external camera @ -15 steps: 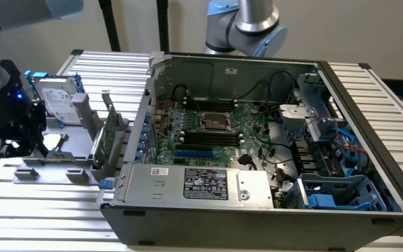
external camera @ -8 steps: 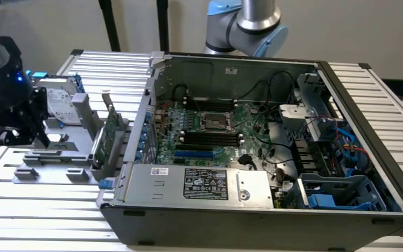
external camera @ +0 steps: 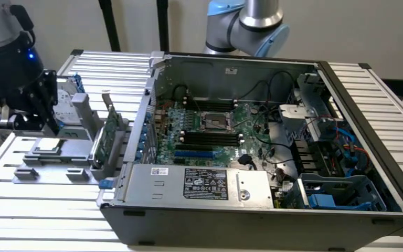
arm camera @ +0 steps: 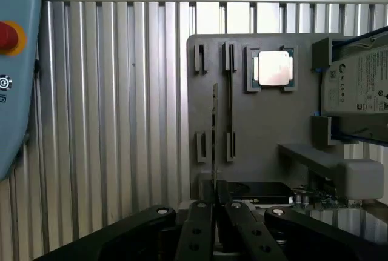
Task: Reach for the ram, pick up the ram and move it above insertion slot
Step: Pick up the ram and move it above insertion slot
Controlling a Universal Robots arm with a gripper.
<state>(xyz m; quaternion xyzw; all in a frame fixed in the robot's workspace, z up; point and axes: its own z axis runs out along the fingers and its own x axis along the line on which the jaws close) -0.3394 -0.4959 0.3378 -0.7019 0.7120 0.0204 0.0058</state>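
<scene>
No legible labels. Gripper (arm camera: 213, 212) nearly shut, pinching ram (arm camera: 214, 134) edge-on, just above grey fixture (arm camera: 260, 128).

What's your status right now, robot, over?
Jaws shut on ram. Ram edge-on, above gray holder tray. Insertion slot inside computer case; its side wall stands between.

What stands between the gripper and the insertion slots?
Exterior view: the upright green card and the case's side wall separate the gripper from the insertion slots.
</scene>
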